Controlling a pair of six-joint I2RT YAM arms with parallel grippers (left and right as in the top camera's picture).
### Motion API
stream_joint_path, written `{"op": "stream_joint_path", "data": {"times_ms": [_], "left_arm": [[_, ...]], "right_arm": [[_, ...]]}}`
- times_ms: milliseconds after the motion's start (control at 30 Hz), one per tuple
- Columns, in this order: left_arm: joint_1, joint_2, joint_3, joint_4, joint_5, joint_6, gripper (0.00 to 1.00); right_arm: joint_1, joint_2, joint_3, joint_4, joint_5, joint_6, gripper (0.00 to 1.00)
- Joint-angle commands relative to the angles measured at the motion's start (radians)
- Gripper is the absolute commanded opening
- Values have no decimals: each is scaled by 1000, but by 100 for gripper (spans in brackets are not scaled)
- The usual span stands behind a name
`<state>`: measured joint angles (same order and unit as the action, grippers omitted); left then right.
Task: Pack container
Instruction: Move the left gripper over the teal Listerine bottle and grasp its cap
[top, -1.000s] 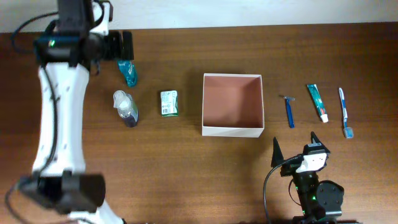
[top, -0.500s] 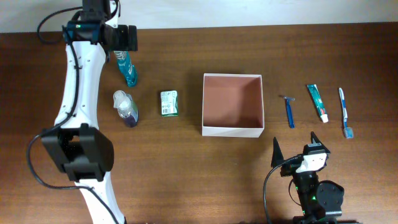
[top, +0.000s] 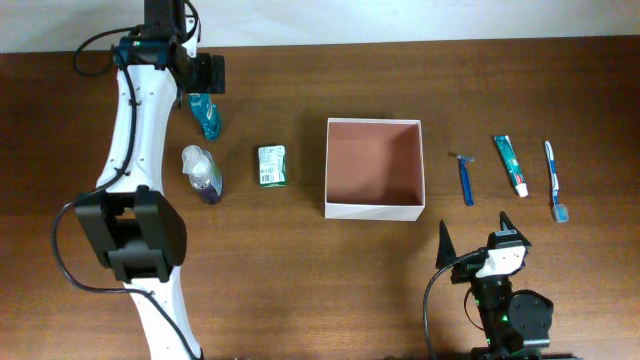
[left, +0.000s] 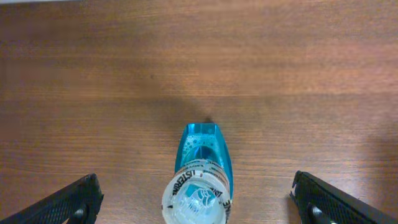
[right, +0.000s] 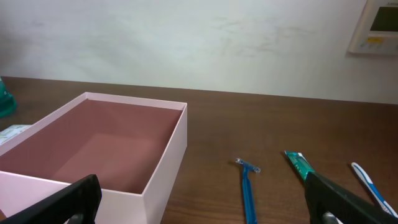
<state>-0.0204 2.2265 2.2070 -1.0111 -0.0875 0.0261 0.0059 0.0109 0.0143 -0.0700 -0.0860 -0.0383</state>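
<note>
Moved: my left arm, swung in over bottle (left: 202, 155), ten o'clock of container (top: 374, 211). Left pincer (left: 196, 190) wide, straddling bottle, empty. Right pincer (top: 476, 226) wide, idle, five o'clock. Container empty, centre of surface (top: 300, 270). Risk: standing bottle could tip or squirt out if I close off-centre.

White-walled container (top: 374, 209) with reddish-brown inside; blue razor (top: 465, 180).

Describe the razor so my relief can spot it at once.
Find the square white-walled container mid-table. Three slim things lie in a row to its right; the razor is the nearest to it. It has a blue handle and crosswise head, unlike the green tube and the blue-and-white toothbrush.
</note>
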Motion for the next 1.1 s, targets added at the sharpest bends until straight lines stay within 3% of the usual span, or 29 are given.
{"op": "stream_joint_path", "data": {"times_ms": [0,1000,1067], "left_arm": [[4,57,18,-23,-14,16,99],[4,113,19,34,-14,15,99],[4,113,19,26,-14,15,93]], "right_arm": [[-7,-7,-9,0,9,-6,98],[-7,-7,-9,0,9,-6,99],[-7,-7,-9,0,9,-6,99]]}}
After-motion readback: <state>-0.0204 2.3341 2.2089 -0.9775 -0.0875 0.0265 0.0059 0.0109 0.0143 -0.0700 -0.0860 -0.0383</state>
